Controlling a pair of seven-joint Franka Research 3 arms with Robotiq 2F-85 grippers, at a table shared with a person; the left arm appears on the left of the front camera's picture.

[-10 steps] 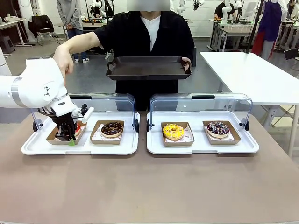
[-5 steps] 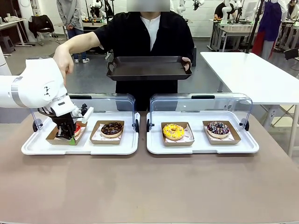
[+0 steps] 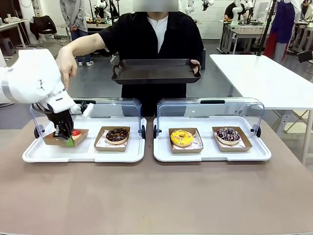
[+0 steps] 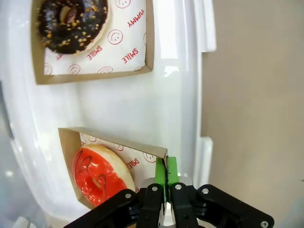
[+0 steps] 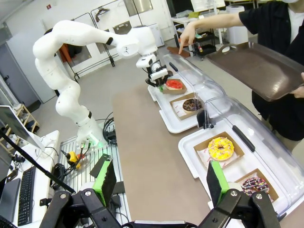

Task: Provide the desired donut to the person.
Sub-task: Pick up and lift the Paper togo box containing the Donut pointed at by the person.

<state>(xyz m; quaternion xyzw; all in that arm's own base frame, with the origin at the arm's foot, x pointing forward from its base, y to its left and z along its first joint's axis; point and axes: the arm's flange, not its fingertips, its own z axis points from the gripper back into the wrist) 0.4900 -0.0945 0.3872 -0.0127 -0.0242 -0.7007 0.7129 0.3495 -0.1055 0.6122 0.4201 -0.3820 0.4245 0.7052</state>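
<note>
Grip detail from left wrist view: left gripper point(image 4: 164, 175) pinches the carton point(image 4: 114, 142) wall beside the red-glazed donut point(image 4: 97, 173). Front view places the carton at the white tray's point(image 3: 112, 152) left end, skewed to its edges. Right gripper point(image 5: 160, 177) jaws wide, empty.

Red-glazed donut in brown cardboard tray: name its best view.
Left wrist view: red-glazed donut close up, brown cardboard tray pinched by the left hand. Front view: half hidden behind that hand. Right wrist view: tiny, distant.

Red donut point(image 4: 97, 173) in brown box point(image 4: 114, 141), yellow donut point(image 3: 181, 137), nut-speckled chocolate donut point(image 4: 71, 21).
</note>
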